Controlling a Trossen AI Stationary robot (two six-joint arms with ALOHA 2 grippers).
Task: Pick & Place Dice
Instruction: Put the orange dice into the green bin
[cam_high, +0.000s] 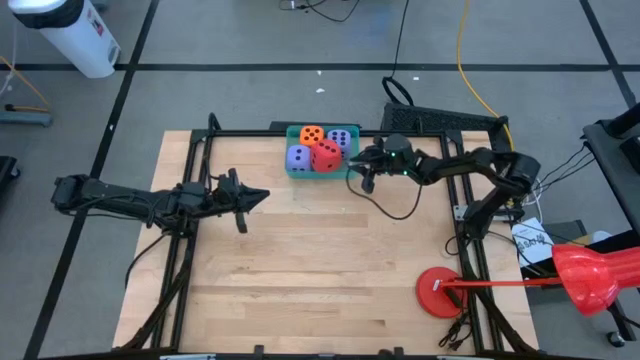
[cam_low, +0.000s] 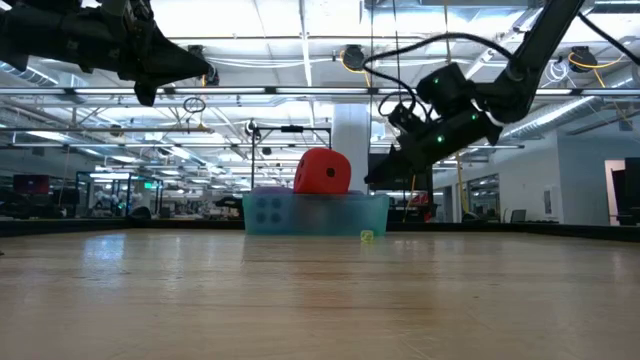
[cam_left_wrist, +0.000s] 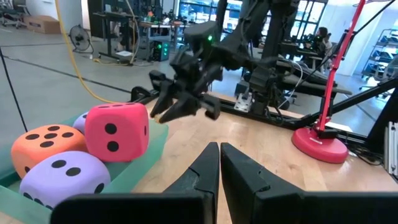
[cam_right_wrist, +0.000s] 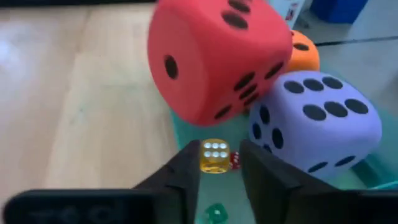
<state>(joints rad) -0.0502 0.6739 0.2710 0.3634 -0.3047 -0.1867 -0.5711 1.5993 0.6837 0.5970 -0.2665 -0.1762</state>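
A teal tray (cam_high: 292, 170) stands at the table's far middle and holds the dice: an orange one (cam_high: 312, 134), two purple ones (cam_high: 340, 139) (cam_high: 298, 157), and a red one (cam_right_wrist: 211, 56) tilted on top of the others, above the rim. My right gripper (cam_right_wrist: 219, 171) hovers just over the tray's right end, slightly open, pointing at the red die and letting go of a tiny yellow die. Past its fingertips a tiny green die and a tiny red one (cam_right_wrist: 235, 160) show on the tray's floor. My left gripper (cam_left_wrist: 219, 152) is shut and empty, held level above the table left of the tray.
A red round base (cam_high: 440, 292) with a pole stands at the near right corner. Black frame rails (cam_high: 190, 160) run along the table's edges. A black cable (cam_high: 392, 208) loops on the wood below my right arm. Bare wood (cam_high: 320, 270) spreads across the near half.
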